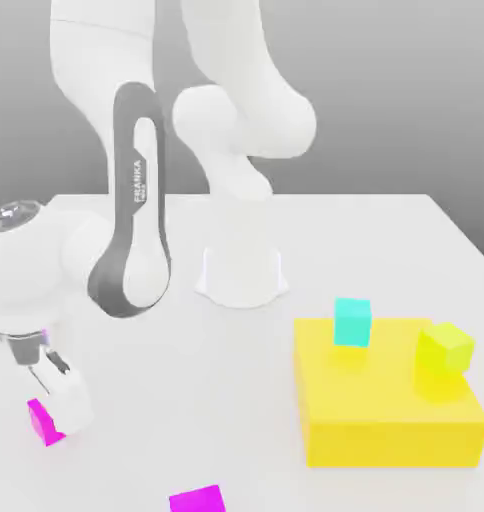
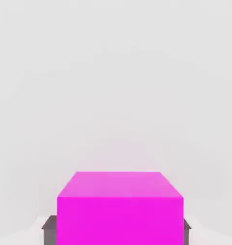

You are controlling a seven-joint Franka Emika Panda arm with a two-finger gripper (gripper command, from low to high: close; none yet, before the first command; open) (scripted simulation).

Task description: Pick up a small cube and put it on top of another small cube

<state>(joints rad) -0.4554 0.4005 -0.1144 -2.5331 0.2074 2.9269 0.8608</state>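
At the exterior view's lower left, one small magenta cube [image 1: 43,421] rests on the white table [image 1: 366,230]. My gripper [image 1: 54,414] is down at it, shut on its sides. In the hand view this cube [image 2: 120,210] sits between the dark finger pads [image 2: 49,229], which press against both of its sides. A second small magenta cube [image 1: 197,498] lies on the table at the front edge of the exterior view, to the right of the held one.
A big yellow block [image 1: 386,410] stands at the exterior view's right. A cyan cube [image 1: 352,322] and a yellow-green cube [image 1: 444,350] sit on top of it. The arm's white base [image 1: 241,275] stands mid-table.
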